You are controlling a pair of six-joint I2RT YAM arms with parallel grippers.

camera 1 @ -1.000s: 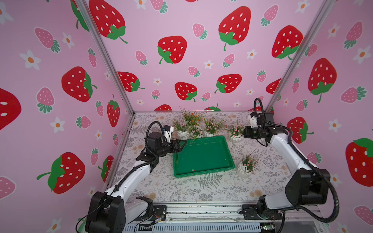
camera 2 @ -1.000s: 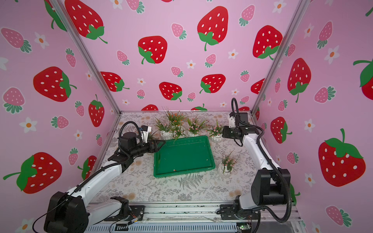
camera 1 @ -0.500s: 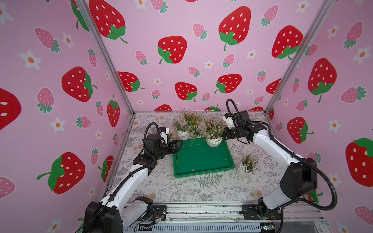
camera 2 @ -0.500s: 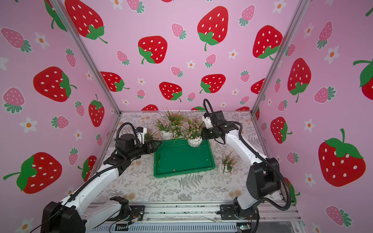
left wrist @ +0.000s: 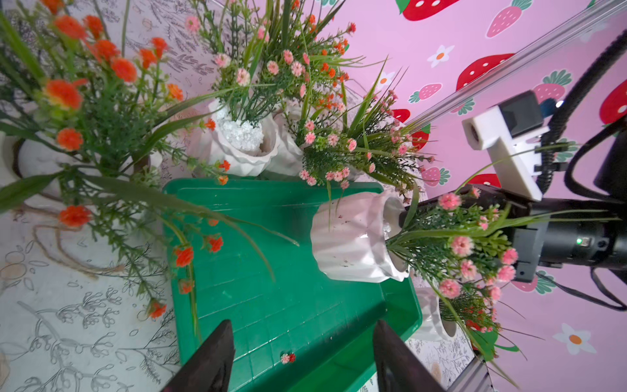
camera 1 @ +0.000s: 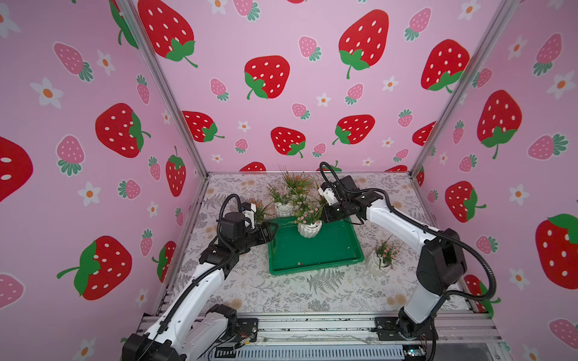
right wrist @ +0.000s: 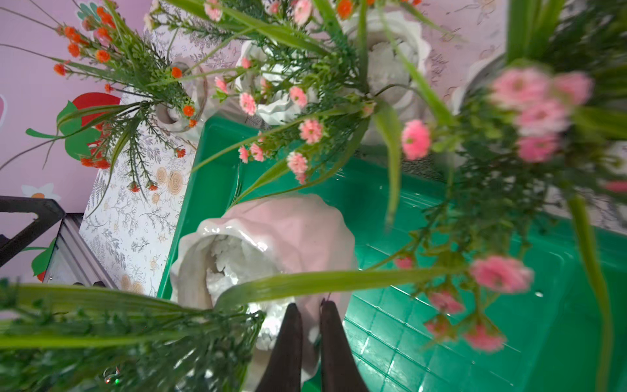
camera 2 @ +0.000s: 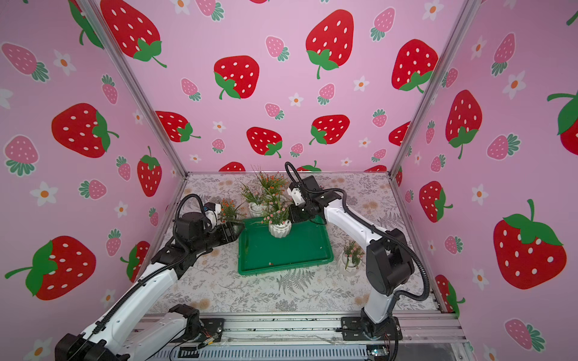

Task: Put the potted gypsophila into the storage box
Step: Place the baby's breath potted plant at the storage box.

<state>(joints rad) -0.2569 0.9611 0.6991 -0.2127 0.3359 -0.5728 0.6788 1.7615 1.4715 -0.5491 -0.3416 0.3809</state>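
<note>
The floral-print bench (camera 1: 281, 297) carries everything here, and in the middle of it lies the green storage box (camera 1: 312, 253), open side up. Over the far part of that box is the potted gypsophila (camera 1: 309, 226), pink blooms above a ribbed white pot, upright and inside the box's rim in both top views. Whether its base touches the box floor cannot be told.

Just behind the box's far edge crowds a cluster of pots (camera 1: 287, 200), some with pink flowers and some with orange. A lone pot (camera 1: 380, 262) with pink flowers stands on the bench beside the box, on the right arm's side.

Now the business ends. The right end effector (right wrist: 310, 307) has its fingers pressed close, pinching the white pot's rim. The left end effector (left wrist: 302, 325) is spread wide and holds nothing. It hangs at the box's corner on the left arm's side. And a tiny loose bloom (left wrist: 287, 357) lies on the box floor.
</note>
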